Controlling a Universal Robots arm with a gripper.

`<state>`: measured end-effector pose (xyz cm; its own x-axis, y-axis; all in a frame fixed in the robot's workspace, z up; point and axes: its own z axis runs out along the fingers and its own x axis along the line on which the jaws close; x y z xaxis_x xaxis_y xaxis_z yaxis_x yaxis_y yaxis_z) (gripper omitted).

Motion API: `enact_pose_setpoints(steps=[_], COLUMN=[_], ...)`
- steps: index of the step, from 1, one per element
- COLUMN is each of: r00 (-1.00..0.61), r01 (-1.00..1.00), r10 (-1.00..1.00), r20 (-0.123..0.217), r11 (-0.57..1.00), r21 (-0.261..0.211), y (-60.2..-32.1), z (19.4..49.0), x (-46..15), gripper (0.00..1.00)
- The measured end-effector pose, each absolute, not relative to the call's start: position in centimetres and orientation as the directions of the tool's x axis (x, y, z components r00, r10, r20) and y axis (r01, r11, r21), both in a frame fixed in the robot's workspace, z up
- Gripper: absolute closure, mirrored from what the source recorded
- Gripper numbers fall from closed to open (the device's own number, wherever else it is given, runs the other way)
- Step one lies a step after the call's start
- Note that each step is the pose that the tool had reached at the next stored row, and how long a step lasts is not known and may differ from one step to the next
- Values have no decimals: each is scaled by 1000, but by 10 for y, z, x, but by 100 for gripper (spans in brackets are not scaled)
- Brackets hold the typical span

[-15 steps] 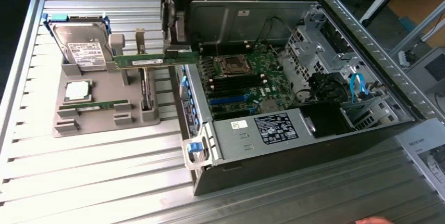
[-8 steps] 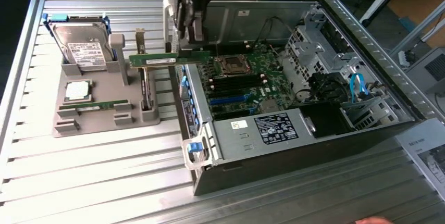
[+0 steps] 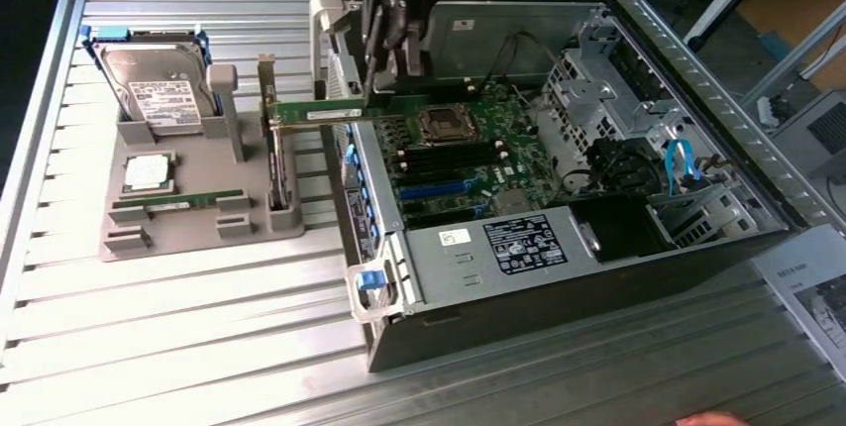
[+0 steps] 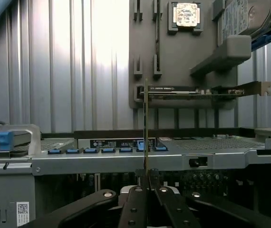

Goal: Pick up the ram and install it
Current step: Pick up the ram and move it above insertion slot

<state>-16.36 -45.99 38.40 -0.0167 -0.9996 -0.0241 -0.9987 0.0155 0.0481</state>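
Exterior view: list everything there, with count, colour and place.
held ram: one, green, level in the gripper, above the case's edge.
spare ram: one, green, lying in the holder's slots.
expansion card: one, dark, standing on edge in the holder.
processor: one, silver, flat on the holder.
hard drive: one, silver in a blue frame, propped in the holder.
holder: one, grey, on the table at the exterior view's left.
computer case: one, dark, open, at the exterior view's right.
motherboard: one, green, inside the case.
table: one, silver, ribbed.
gripper: one, black, shut on the held ram.
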Motion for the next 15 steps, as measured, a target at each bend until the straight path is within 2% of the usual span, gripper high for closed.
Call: enact_pose_setpoints(steps=[15], r00=[-14], r01=[-999], r10=[-1000], r20=[-24], r11=[13], r21=[49], y=[-460], z=[384], x=[-119], gripper=[88])
